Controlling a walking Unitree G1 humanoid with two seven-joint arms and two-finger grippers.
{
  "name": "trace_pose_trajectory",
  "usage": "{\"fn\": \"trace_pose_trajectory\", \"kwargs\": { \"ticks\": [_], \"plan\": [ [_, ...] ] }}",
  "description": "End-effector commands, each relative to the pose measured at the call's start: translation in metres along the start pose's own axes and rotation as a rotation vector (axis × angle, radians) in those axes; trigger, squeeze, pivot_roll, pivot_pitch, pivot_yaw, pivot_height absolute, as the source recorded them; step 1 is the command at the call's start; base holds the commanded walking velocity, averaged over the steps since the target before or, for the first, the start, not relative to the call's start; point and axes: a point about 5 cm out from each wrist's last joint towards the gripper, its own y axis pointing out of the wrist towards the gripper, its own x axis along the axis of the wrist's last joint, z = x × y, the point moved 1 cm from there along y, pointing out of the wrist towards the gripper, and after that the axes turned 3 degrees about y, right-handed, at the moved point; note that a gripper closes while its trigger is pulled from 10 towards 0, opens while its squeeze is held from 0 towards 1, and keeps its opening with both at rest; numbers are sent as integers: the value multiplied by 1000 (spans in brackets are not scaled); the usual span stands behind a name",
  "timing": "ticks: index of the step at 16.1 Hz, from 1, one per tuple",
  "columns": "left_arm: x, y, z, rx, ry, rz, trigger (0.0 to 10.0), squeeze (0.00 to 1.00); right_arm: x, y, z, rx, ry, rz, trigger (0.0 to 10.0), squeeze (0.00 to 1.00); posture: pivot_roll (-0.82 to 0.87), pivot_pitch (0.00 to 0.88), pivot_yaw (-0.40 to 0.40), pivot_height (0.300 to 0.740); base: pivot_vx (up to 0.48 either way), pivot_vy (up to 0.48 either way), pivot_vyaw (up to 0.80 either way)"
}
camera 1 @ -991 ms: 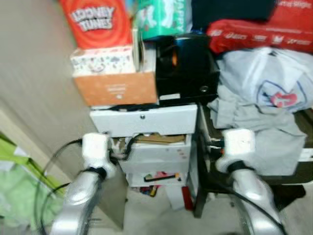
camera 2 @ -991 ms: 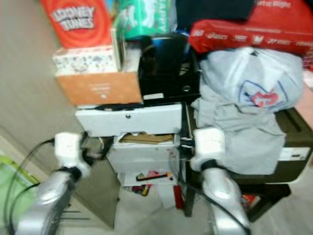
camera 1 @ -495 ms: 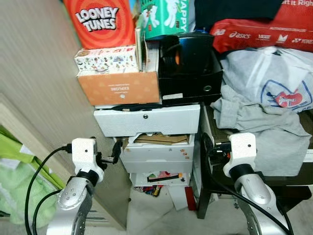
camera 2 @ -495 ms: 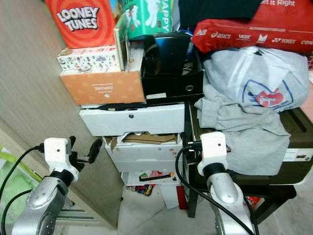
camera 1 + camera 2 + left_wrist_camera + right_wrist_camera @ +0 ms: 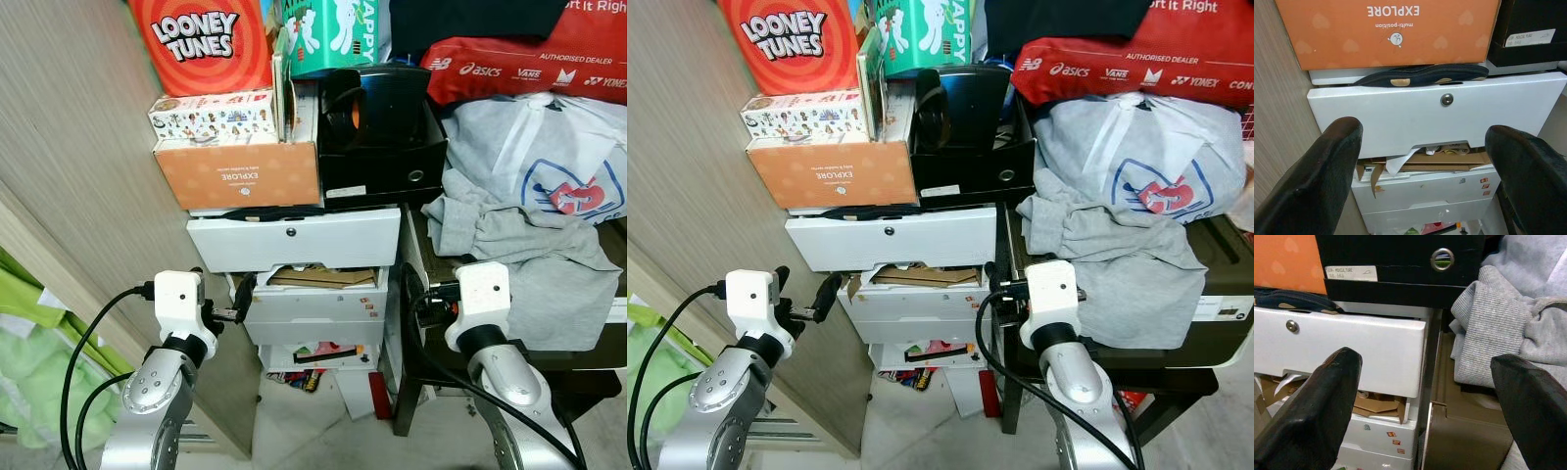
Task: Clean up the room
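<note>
Black left claw (image 5: 238, 302) farther from the white drawer unit (image 5: 294, 240) than before.

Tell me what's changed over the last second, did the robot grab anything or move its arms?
Nothing was grabbed. The left tool moved a little away from the white drawer unit, fingers spread; the right tool barely moved and is also open. The view steadied from blurred to sharp, so the camera shifted. The orange box, black box and grey sweatshirt stayed put.

Beige woodgrain wall panel (image 5: 78, 166), white drawer unit (image 5: 304, 274), dark table (image 5: 1205, 323), pale tiled floor (image 5: 323, 431)
</note>
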Motion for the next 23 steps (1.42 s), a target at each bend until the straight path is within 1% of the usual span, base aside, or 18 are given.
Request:
{"fn": "trace_pose_trajectory", "kwargs": {
  "ticks": [1, 8, 10, 17, 23],
  "plan": [
    [1, -1, 4, 13, 15, 3, 10000, 0, 6, 1, 3, 14, -7, -23, 10000, 0, -249, 10, 93, 740, 0, 0, 594],
    [1, 0, 3, 8, 14, 2, 10000, 0, 5, 3, 5, 21, -1, -19, 10000, 0, -248, 10, 93, 740, 0, 0, 800],
    [0, 0, 0, -3, 8, 5, 10000, 0, 0, 0, 4, 23, -1, -4, 10000, 0, -246, 14, 95, 740, 0, 0, 800],
    [1, 0, -1, -13, 8, -1, 10000, 0, 1, 0, 5, 19, 2, -3, 10000, 0, -245, 21, 98, 740, 0, 0, 771],
    [1, 0, -2, -17, 8, 1, 10000, 0, 2, 0, 6, 22, 1, -3, 10000, 0, -245, 26, 94, 740, 0, 0, 558]
  ]
}}
